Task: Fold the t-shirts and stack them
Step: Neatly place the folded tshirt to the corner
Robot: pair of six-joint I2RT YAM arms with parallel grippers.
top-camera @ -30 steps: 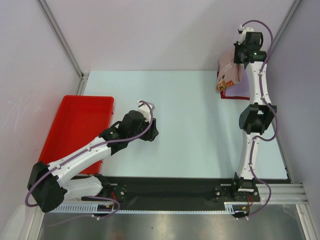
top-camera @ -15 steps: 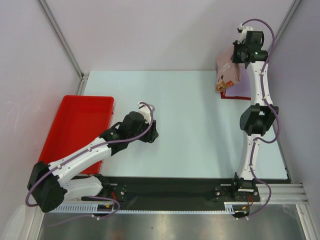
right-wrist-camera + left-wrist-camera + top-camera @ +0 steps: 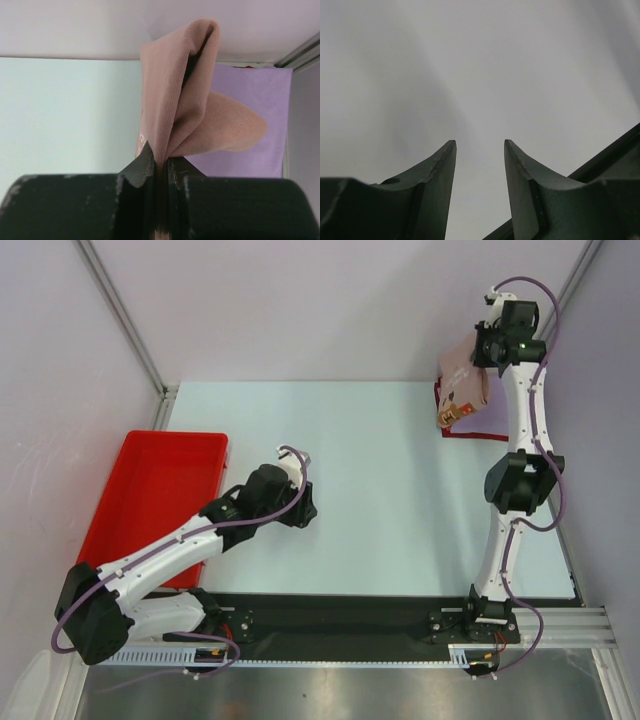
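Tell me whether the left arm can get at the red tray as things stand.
Probably yes. The left gripper is open and empty, close beside the red tray, with nothing lying between them. It points away from the tray, though, so the wrist would have to turn round first.

A robot lab cell
We see a left arm point(image 3: 170, 555) and right arm point(image 3: 517, 485) bolted to a rail point(image 3: 350, 615) edging a pale bench point(image 3: 380, 490), with plain panels point(image 3: 320, 310) and metal posts point(image 3: 120, 318) boxing it in.

Pink tee point(image 3: 462, 380) aloft over folded lavender tee point(image 3: 488, 420)
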